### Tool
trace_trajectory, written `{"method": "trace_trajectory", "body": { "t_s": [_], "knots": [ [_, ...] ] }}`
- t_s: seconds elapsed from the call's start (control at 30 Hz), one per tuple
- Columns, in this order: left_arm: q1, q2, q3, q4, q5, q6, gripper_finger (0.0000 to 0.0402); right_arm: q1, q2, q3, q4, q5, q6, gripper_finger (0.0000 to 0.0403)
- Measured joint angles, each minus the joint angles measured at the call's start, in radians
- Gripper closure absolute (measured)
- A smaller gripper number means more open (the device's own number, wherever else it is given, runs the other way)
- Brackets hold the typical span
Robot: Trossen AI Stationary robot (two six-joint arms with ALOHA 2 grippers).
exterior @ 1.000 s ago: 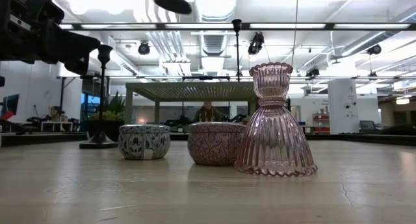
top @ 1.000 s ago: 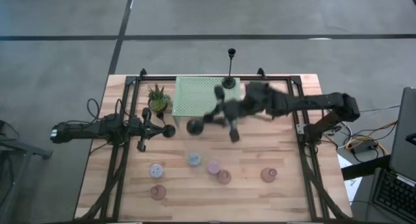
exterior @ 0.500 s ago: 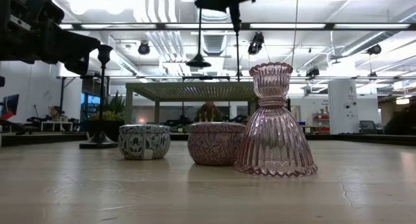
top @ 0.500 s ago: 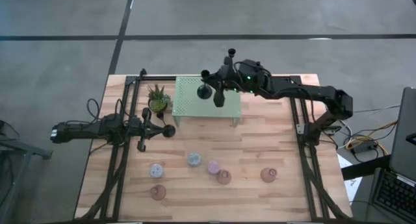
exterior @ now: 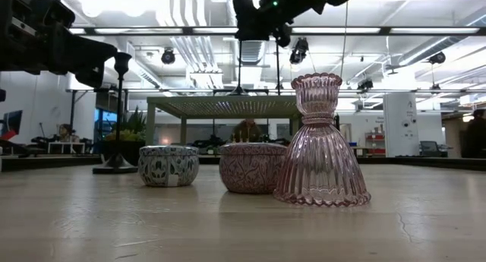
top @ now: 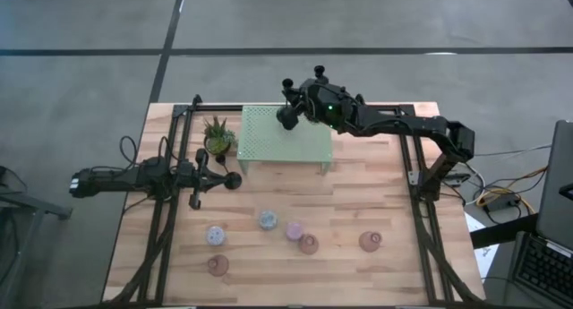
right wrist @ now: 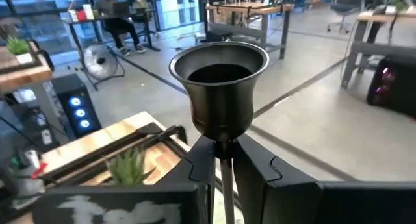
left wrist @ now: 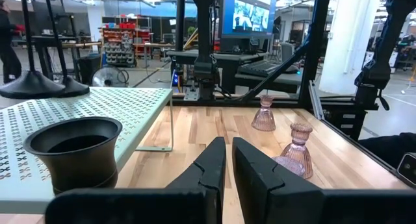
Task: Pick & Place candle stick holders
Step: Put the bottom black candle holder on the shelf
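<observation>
My right gripper (right wrist: 222,160) is over the far edge of the mint-green shelf (top: 269,146), shut on a tall black candlestick (right wrist: 221,87) that stands upright. A second black candlestick (top: 319,73) stands on the shelf just to its right. A third (left wrist: 71,146) stands on the table beside my left gripper (left wrist: 227,169), which is shut, holds nothing and waits at the table's left. Several short holders sit near the front edge, among them a blue tin (exterior: 168,165), a pink tin (exterior: 252,168) and a ribbed pink glass one (exterior: 321,144). My right gripper pinches the candlestick's thin stem (right wrist: 223,149) between its two fingers, just below the cup (right wrist: 221,62). The fingers come in about level from the table's right and lie across the stem. The candlestick is upright, with its round base (exterior: 240,89) down at the shelf's top.
A small potted plant (top: 218,134) stands left of the shelf. The black frame rails (top: 170,201) run along the table's left and right sides. Bare wood lies between the shelf and the row of short holders (top: 294,229).
My right gripper has carried the candlestick from above the table in front of the shelf toward the far edge and over the shelf, then down. The candlestick has turned from tilted to upright, and its base has come down from clear of the shelf to the shelf's top.
</observation>
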Motion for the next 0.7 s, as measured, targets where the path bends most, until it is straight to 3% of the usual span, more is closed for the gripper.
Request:
{"method": "trace_trajectory", "body": {
  "t_s": [0.23,0.37,0.7],
  "knots": [
    [0.000,0.000,0.000,0.000,0.000,0.000,0.0367,0.021,0.000,-0.022,0.053,0.003,-0.003,0.0374],
    [0.000,0.000,0.000,0.000,0.000,0.000,0.0367,0.043,0.014,-0.042,0.151,0.057,-0.001,0.0374],
    [0.000,0.000,0.000,0.000,0.000,0.000,0.0367,0.073,0.085,-0.040,0.191,0.155,-0.037,0.0374]
  ]
}}
